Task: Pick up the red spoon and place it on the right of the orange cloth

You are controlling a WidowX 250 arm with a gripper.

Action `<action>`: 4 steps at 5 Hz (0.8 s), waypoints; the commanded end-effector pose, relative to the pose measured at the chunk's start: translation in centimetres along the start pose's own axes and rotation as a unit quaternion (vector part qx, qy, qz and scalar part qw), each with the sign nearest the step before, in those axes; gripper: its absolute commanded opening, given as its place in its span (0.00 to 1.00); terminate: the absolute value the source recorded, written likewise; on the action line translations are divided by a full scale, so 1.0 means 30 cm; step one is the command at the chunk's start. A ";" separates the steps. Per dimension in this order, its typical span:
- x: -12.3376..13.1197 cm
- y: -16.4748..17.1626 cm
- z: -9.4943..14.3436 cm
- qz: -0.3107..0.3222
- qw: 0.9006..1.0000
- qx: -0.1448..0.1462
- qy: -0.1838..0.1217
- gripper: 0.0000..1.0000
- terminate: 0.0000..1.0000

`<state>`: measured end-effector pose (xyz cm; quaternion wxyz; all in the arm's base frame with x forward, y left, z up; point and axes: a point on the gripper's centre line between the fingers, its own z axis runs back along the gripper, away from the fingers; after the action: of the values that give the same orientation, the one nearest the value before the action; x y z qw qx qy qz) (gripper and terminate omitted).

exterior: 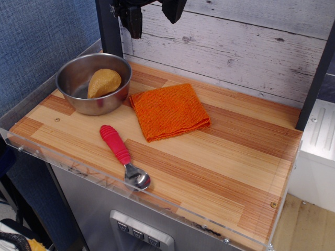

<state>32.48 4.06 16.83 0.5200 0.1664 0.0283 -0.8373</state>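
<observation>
The red spoon [123, 156] lies on the wooden tabletop near the front edge, ribbed red handle pointing back-left and shiny metal bowl toward the front. The orange cloth [169, 111] lies folded just behind and to the right of it, a small gap apart. My gripper [152, 13] hangs high at the top of the view, above and behind the steel bowl and cloth, far from the spoon. Its two dark fingers stand apart with nothing between them.
A steel bowl [94, 83] holding a tan-orange rounded lump [103, 82] stands at the back left, touching the cloth's left corner. A clear plastic rim [78, 170] runs along the table's front edge. A whitewashed plank wall [235, 47] stands behind. Bare wood [235, 157] lies right of the cloth.
</observation>
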 end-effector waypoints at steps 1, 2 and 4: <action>0.000 0.000 0.000 0.000 1.000 0.000 0.000 1.00 0.00; 0.000 -0.048 0.008 0.057 0.997 0.008 -0.044 1.00 0.00; 0.010 -0.190 -0.022 0.068 0.993 -0.021 -0.093 1.00 0.00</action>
<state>27.35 6.39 13.81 0.5789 0.0526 -0.0041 -0.8137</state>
